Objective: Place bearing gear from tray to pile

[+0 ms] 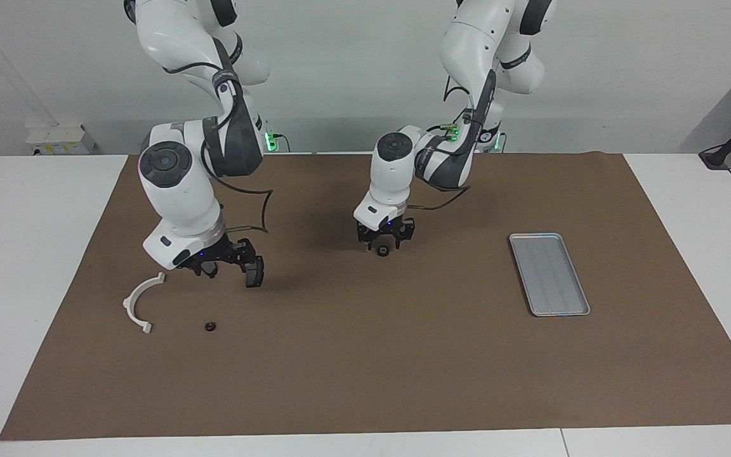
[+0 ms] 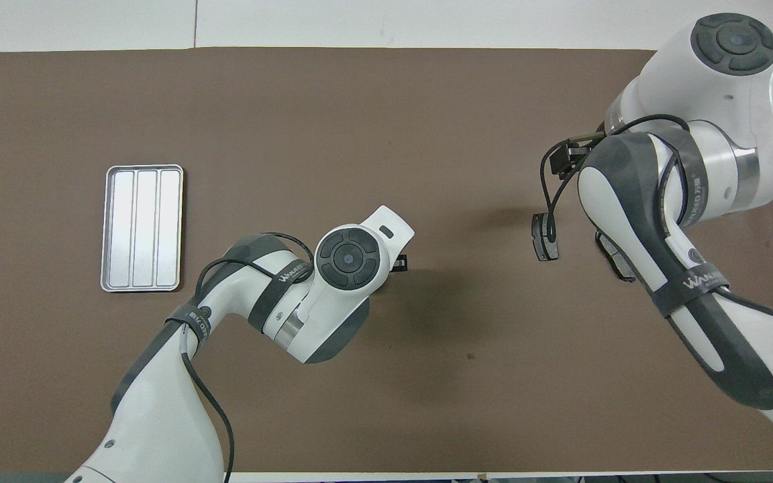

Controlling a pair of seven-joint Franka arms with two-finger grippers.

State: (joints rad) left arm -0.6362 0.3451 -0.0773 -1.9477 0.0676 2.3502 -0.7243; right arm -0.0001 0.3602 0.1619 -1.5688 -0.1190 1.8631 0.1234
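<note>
Where the left gripper hangs low, fingers apart, a small black bearing gear lies beneath, hidden from overhead by the arm. The right gripper stands spread wide over the brown mat.

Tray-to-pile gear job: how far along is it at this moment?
Done: the tray holds nothing, and one gear lies beside the white bracket. In hand: a second gear sits mid-mat under the open left gripper, apparently released. Left: carrying it to the bracket, probably by the right gripper, which hangs open above the mat beside the bracket.
</note>
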